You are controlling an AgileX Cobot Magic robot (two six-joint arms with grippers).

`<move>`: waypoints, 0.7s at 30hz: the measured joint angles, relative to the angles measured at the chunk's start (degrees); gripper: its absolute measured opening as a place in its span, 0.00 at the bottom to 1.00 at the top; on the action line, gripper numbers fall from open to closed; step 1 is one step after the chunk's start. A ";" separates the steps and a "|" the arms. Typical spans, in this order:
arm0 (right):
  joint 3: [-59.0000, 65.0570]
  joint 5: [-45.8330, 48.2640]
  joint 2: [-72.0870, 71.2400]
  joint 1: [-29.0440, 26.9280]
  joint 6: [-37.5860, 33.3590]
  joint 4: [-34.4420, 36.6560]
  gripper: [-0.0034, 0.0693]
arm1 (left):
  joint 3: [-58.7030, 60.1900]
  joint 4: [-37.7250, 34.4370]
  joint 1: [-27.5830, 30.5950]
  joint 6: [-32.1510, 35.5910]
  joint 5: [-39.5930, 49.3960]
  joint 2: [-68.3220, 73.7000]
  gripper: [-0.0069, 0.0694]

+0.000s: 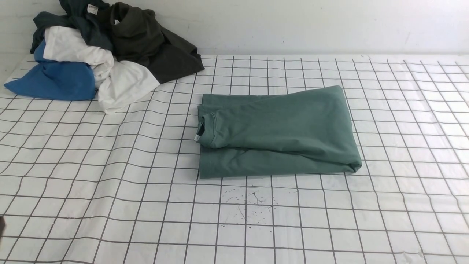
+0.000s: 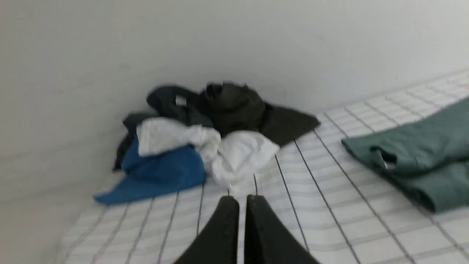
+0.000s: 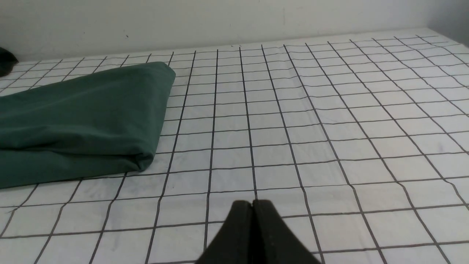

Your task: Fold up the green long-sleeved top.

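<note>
Fold looks done from where I sit. The green top point(image 1: 278, 132) lies as a compact rectangle on the gridded table cover point(image 1: 110, 176), just past the table's middle toward one o'clock in the front view, neck end pointing to nine o'clock. I judge this the closing step: arms pulled off, nothing left to tuck.

Left gripper point(image 2: 242, 200): fingers pressed nearly together, a thin slit between them, pinching nothing, hanging over bare cover. Right gripper point(image 3: 253, 203): fingers pressed flat together, empty too, well apart from the top. Only a bit of the left arm shows in the front view, at the left edge.

Top itself: muted sage green, soft cotton look. Ribbed collar point(image 1: 209, 130) sits on the nine o'clock edge with a small pale tag poking out. One layer is folded over the body, and a rounded fold runs along the three o'clock edge. Lower edge fairly straight, a few soft creases, no sleeves sticking out. No chest logo visible.

Next move, my call: none on the cloth; park both arms, or square the six o'clock edge if wanted.

Clothes pile point(image 1: 99, 55) at eleven o'clock, apart from the top.
</note>
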 joint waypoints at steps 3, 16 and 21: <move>0.00 0.06 0.00 0.00 0.00 0.05 0.03 | 0.88 -1.44 0.12 -3.33 11.23 0.00 0.11; -0.04 0.06 0.00 0.00 -0.01 0.05 0.03 | 0.69 -1.25 0.06 -5.91 14.99 0.00 0.11; -0.04 0.06 0.00 0.00 -0.01 0.05 0.03 | 0.69 7.49 0.06 -17.22 15.04 0.00 0.11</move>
